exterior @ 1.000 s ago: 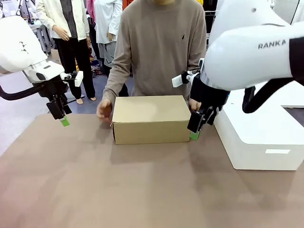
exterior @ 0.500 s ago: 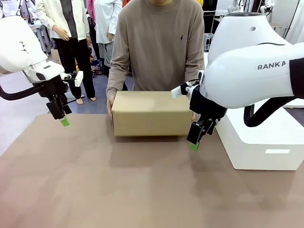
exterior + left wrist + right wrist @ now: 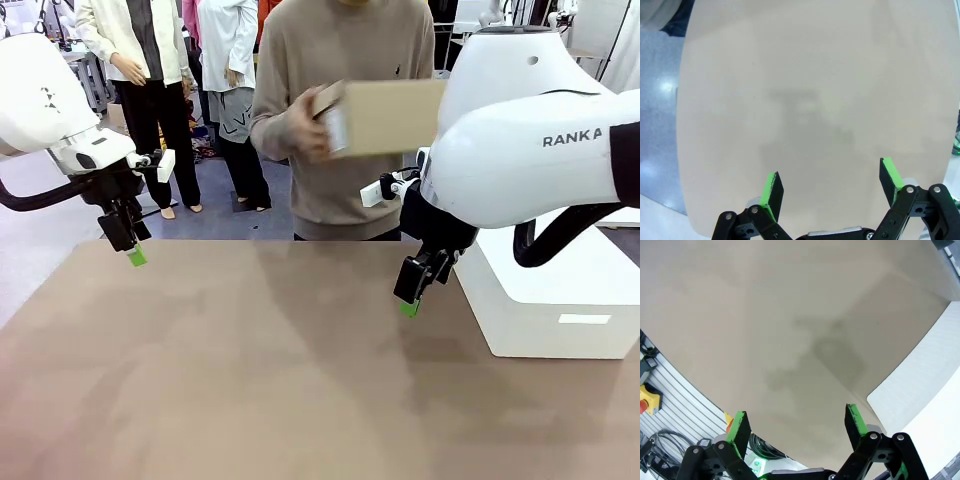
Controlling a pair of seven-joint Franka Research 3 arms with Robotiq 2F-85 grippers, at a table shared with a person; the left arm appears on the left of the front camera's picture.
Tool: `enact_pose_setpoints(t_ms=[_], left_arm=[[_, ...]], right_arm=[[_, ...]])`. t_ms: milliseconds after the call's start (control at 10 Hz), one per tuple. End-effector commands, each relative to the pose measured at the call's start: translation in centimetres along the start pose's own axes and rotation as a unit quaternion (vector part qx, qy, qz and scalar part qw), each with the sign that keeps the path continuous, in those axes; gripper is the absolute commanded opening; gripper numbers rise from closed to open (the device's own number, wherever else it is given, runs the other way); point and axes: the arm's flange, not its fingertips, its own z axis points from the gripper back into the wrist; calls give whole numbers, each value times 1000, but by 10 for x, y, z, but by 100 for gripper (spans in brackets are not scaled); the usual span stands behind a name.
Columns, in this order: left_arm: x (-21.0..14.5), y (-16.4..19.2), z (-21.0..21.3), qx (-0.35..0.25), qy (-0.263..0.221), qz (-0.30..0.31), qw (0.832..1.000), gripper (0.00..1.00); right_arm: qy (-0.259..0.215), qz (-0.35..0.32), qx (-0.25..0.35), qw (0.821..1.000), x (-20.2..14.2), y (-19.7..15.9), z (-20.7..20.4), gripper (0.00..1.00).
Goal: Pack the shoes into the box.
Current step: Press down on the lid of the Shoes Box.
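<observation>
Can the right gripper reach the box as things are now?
Probably not. The person's hand holds the box up at chest height, off the table, while the open right gripper hangs low over the table.

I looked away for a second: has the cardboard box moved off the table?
Yes. The cardboard box has gone up off the table; the person's hand now holds it at chest height, to the left of the white box.

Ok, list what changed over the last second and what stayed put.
The person's hand has lifted the box off the table to chest height, closed. The right gripper came slightly toward the camera early on. The left gripper stayed hovering at the far left, both grippers open and empty, and the white box has not moved.
</observation>
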Motion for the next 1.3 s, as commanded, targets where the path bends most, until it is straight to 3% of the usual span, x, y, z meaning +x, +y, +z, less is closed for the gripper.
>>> enact_pose_setpoints(t_ms=[0, 1200], left_arm=[[-3, 0, 3, -1, 2, -4, 1000, 100], [-3, 0, 3, -1, 2, -4, 1000, 100]], right_arm=[[0, -1, 0, 1000, 1, -1, 4, 100], [0, -1, 0, 1000, 1, -1, 4, 100]])
